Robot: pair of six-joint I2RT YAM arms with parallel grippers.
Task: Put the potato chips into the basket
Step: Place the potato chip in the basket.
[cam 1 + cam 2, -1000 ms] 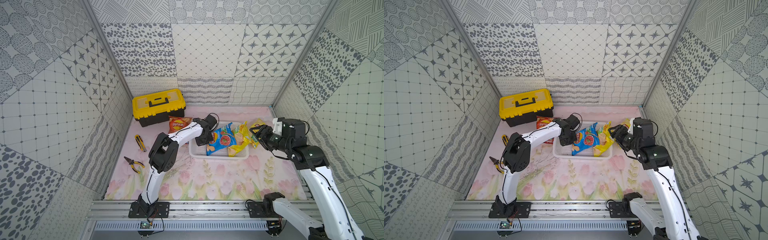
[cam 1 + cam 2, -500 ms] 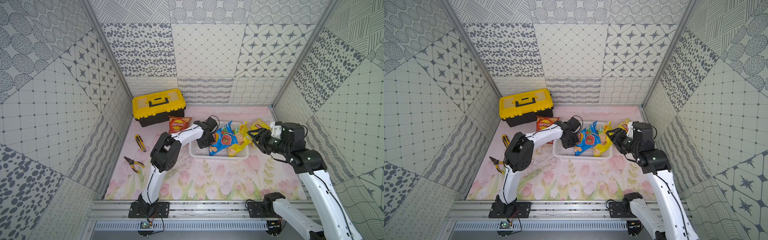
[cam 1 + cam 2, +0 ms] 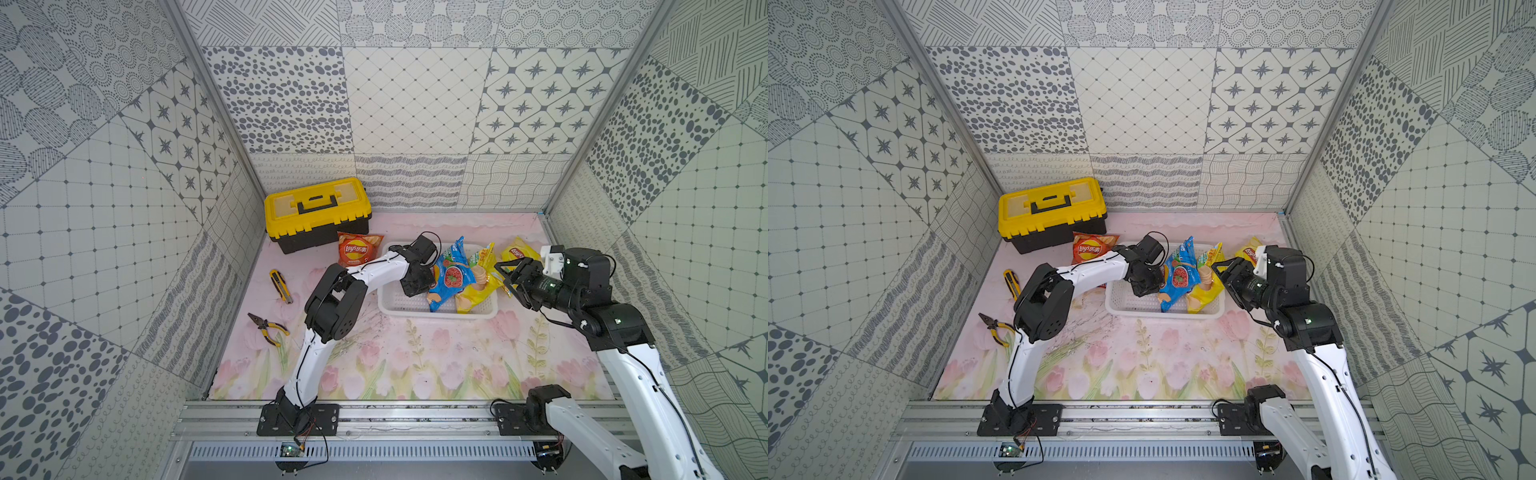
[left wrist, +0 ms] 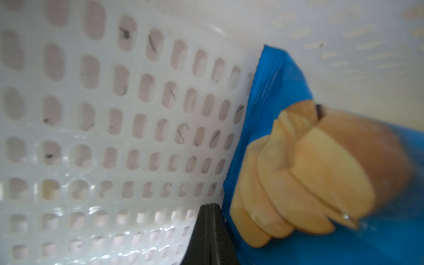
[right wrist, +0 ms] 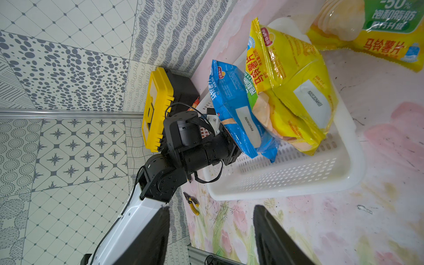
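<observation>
Right wrist view: blue bag (image 5: 231, 103) leans on end in basket (image 5: 298, 181); left tool (image 4: 210, 229) closed, right tool (image 5: 211, 211) spread.

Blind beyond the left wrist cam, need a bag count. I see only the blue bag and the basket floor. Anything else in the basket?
Observer: Yes, a yellow bag stands tilted beside the blue bag inside the basket.
Operator: Any bags outside?
Observer: A red-orange bag lies on the mat between the toolbox and the basket.
Operator: Only that one?
Observer: No, a second yellow bag lies past the basket's far corner, near the right gripper.
</observation>
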